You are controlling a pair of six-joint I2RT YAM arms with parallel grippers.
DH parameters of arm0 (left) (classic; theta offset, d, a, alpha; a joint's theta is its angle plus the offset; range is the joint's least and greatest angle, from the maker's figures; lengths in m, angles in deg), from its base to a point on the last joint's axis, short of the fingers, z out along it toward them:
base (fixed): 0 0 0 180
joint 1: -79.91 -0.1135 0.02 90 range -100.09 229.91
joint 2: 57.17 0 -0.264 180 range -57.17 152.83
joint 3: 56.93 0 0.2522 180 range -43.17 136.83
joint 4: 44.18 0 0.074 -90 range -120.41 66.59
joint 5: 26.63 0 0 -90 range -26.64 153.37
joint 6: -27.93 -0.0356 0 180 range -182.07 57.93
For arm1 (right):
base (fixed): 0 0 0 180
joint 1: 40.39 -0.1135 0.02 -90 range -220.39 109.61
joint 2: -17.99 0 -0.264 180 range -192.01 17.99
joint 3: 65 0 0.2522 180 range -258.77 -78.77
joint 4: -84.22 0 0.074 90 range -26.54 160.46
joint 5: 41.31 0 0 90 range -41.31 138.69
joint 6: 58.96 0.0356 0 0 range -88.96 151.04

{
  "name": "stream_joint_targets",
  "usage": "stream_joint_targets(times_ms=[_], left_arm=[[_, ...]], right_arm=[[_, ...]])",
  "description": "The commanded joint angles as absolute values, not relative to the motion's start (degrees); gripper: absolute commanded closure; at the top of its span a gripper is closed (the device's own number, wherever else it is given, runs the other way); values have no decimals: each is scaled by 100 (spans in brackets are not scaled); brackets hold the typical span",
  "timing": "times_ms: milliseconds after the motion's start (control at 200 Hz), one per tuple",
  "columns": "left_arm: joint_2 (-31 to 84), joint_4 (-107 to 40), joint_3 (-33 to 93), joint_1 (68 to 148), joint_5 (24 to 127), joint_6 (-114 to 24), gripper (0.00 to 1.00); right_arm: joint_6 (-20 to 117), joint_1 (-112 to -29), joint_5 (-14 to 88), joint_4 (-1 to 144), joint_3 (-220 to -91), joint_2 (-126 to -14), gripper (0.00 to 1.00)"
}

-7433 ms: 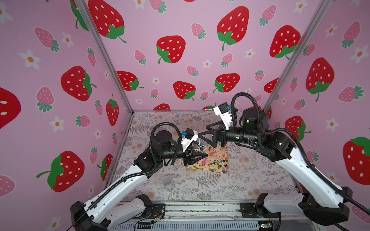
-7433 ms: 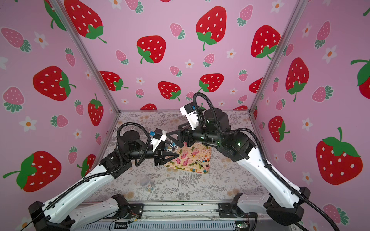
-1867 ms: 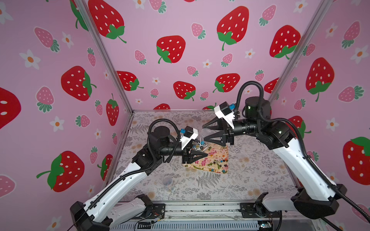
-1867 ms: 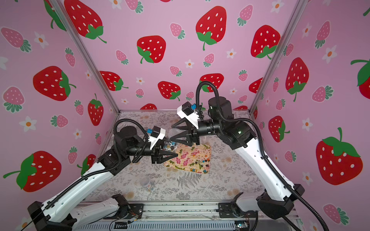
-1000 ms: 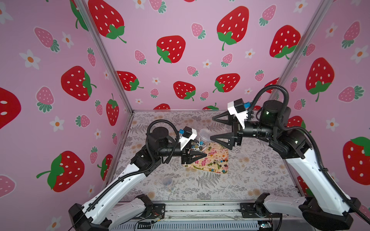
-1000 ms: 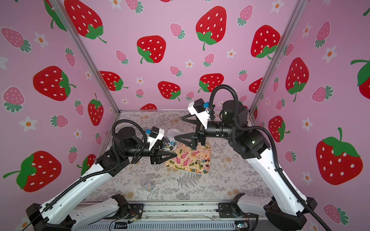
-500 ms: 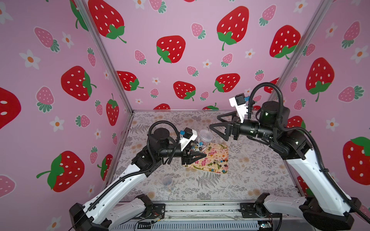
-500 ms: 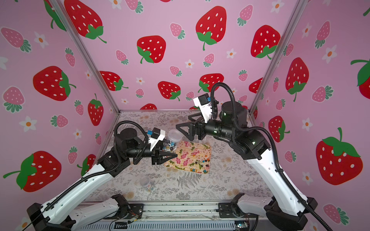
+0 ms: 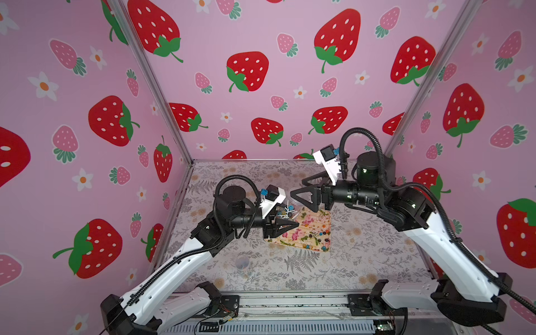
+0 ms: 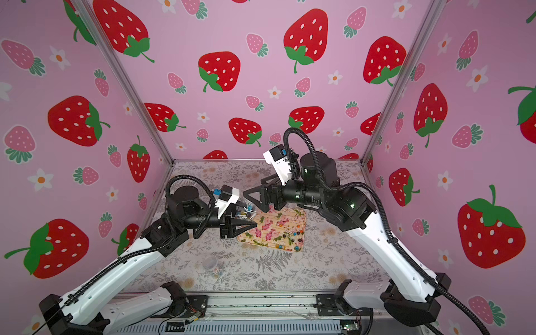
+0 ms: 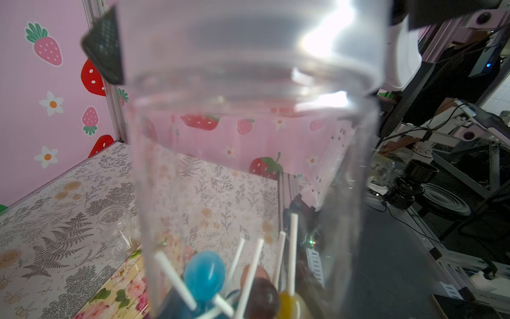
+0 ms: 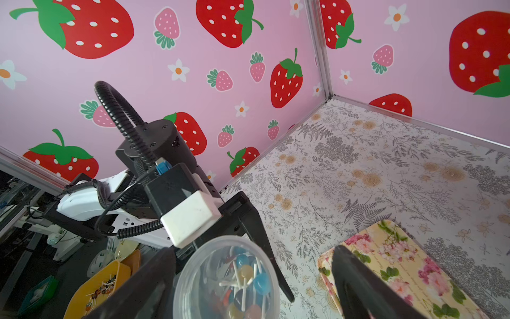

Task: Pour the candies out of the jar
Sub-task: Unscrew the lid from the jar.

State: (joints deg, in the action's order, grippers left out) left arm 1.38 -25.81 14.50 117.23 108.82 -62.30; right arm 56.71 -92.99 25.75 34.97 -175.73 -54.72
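The candies (image 11: 204, 273) lie bunched at the closed bottom of the jar (image 11: 248, 165), which my left gripper (image 9: 290, 222) clamps by its body above the tray's (image 9: 301, 229) far corner on my left side. The jar's long axis runs roughly upright, with the lid (image 12: 226, 276) end on top. The lid therefore faces mostly up between my right jaws, which stand wide apart on either side of it and are not yet pinching. I judge the lid must come off before anything pours. I count two jars: this one, and a second jar (image 9: 242, 262) standing on the table (image 9: 362, 255) well off the tray's near left corner. There is one tray and one lid. About six sticks show in my jar, and the loose candies (image 9: 322, 233) along the tray's near edge are too small to count.
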Motion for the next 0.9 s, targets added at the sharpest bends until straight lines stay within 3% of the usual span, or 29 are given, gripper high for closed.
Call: stream_joint_targets(times_ms=[0, 210, 425, 570, 895], left_arm=[[121, -2681, 1484, 11682, 10911, -6330, 54], [116, -2672, 1484, 11673, 10907, -6330, 54], [77, -2672, 1467, 11669, 10915, -6299, 54], [55, -2681, 1467, 11669, 10963, -6235, 54], [51, -2453, 1737, 11672, 11261, -6135, 54]], right_arm=[[5660, -9378, 2697, 3411, -17624, -5443, 12], [5583, -9453, 2750, 3286, -17615, -5454, 21], [5393, -9463, 2757, 3296, -17588, -5409, 41], [4766, -9438, 2596, 3257, -17777, -5417, 46], [3083, -8653, 305, 3518, -18028, -5666, 48]])
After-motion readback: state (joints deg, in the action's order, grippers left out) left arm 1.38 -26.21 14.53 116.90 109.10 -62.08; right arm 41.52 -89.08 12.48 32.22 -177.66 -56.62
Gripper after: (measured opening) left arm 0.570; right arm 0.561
